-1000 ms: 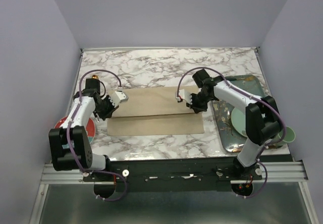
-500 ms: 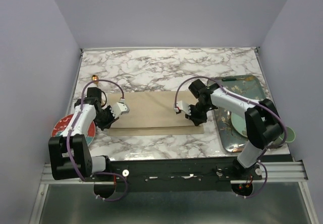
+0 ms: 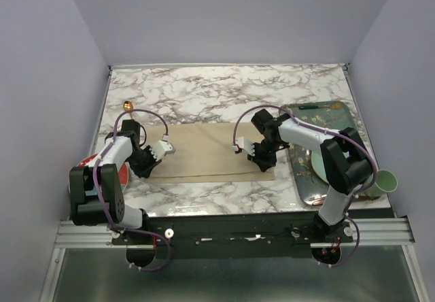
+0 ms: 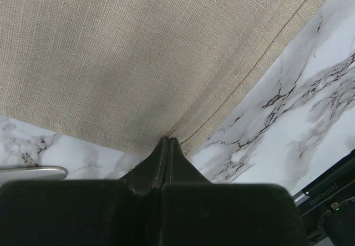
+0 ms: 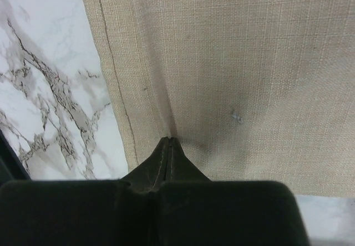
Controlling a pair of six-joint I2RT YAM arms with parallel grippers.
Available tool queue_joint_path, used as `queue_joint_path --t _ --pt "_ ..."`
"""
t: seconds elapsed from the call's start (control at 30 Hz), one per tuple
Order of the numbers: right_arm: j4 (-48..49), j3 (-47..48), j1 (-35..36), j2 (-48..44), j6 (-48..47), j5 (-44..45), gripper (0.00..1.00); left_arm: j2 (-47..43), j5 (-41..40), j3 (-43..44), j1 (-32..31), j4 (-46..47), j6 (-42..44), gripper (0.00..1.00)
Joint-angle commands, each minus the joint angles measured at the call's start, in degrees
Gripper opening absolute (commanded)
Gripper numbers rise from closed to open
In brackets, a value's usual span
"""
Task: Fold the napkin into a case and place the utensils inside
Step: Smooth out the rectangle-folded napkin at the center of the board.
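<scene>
The beige napkin (image 3: pixel 207 152) lies folded into a wide band in the middle of the marble table. My left gripper (image 3: pixel 147 169) is shut on its near left corner, and the cloth (image 4: pixel 138 63) puckers at the closed tips (image 4: pixel 167 141). My right gripper (image 3: pixel 264 164) is shut on the near right end, where the weave (image 5: pixel 233 63) creases at the tips (image 5: pixel 168 139). A small gold spoon bowl (image 3: pixel 127 105) shows at the far left of the table. The fork is not visible.
A red plate (image 3: pixel 85 169) sits under the left arm at the table's left edge. On the right, a patterned tray (image 3: pixel 326 115) holds a pale green plate (image 3: pixel 319 166). A green cup (image 3: pixel 383 181) stands beside the tray near the right arm's base.
Both grippers have drawn toward the near edge with the napkin's edge pinched. The upper layer now covers the lower one, leaving a narrower band.
</scene>
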Motion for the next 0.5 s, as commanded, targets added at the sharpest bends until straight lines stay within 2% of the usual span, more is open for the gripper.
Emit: queue_joint_path --t 0.0,0.2,0.47 --pt "-1.83 3.42 -0.08 -0.65 0.54 1.94 0.01 -1.86 -1.72 2.76 0.04 -0.75 -0.14 0.0" --pt "-6.05 5.01 -0.08 -4.77 0.45 1.5 0.01 -6.51 -0.14 4.79 0.04 -3.48 -1.19 0.0" --pt "-8.6 2.39 0.0 -8.21 0.36 1.15 0.01 -13.11 -1.11 2.78 0.04 -5.41 1.7 0.0"
